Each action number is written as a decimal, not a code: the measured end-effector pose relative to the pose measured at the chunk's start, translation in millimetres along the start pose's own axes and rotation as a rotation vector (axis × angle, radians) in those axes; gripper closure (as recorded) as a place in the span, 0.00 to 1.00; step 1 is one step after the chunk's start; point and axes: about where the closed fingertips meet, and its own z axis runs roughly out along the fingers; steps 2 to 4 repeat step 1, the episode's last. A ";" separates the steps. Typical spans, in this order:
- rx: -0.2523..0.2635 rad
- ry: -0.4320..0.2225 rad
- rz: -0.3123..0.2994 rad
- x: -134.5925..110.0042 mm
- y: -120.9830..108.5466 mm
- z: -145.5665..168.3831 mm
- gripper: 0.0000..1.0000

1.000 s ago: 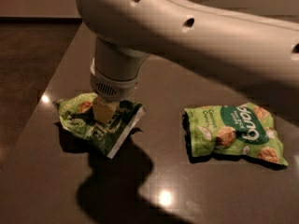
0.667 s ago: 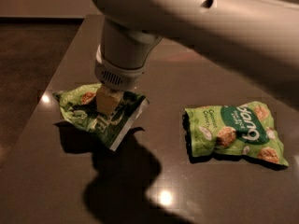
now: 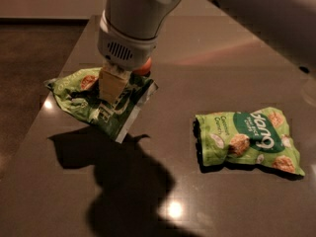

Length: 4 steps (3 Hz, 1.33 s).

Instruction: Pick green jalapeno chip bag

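The green jalapeno chip bag (image 3: 79,95) is olive-green and crinkly, with silvery sealed edges, and is held above the left of the dark table (image 3: 212,68). My gripper (image 3: 112,89) comes down from above onto the bag's middle. Its cream fingers (image 3: 109,83) are closed on the bag. The bag hangs tilted, with its right silvery edge raised. Its shadow falls apart from it on the table below, so it is off the surface. The white arm fills the top of the view and hides the bag's upper middle.
A brighter green bag (image 3: 249,139) with a dark green oval logo and cookie pictures lies flat at the right of the table. The table's left edge (image 3: 59,78) runs close behind the held bag, with dark floor (image 3: 29,48) beyond it.
The arm and gripper have risen a little, and the olive-green bag has come up with them. The gap to its shadow has grown. The brighter green bag has not moved.
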 end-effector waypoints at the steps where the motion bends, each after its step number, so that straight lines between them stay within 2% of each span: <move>1: 0.000 0.000 0.000 0.0 0.0 -0.1 1.00; 4: 0.000 0.000 0.000 0.0 0.0 -0.1 1.00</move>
